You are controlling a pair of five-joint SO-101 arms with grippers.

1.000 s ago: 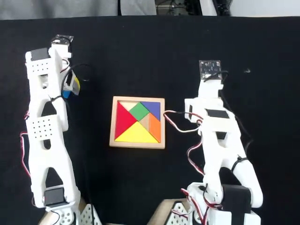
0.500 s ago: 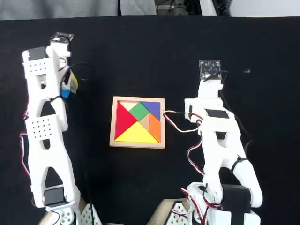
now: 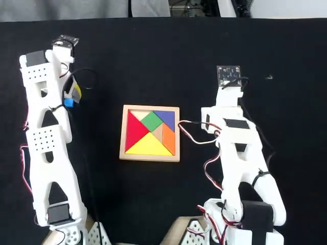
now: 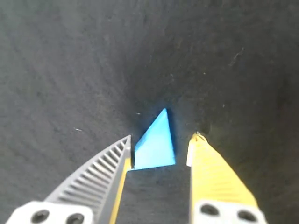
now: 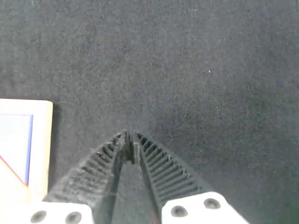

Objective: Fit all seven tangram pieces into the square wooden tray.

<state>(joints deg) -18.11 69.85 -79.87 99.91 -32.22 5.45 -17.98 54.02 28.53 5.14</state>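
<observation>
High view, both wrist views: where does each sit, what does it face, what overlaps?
High view: fixed above, looking down on the black table, the square wooden tray; both white arms show.
Left wrist view: on the left arm, facing the table; left gripper flanks a blue triangular piece.
Right wrist view: on the right arm, facing the table; shut right gripper, tray corner.
Shared: tray, high and right wrist; blue piece, high and left wrist.

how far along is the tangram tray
Nearly done. The red, yellow, green, blue and orange pieces lie in the tray. In hand: the light blue triangle at the left hand, off to the tray's side. Left to do: seating it. The right hand is shut, empty.
</observation>
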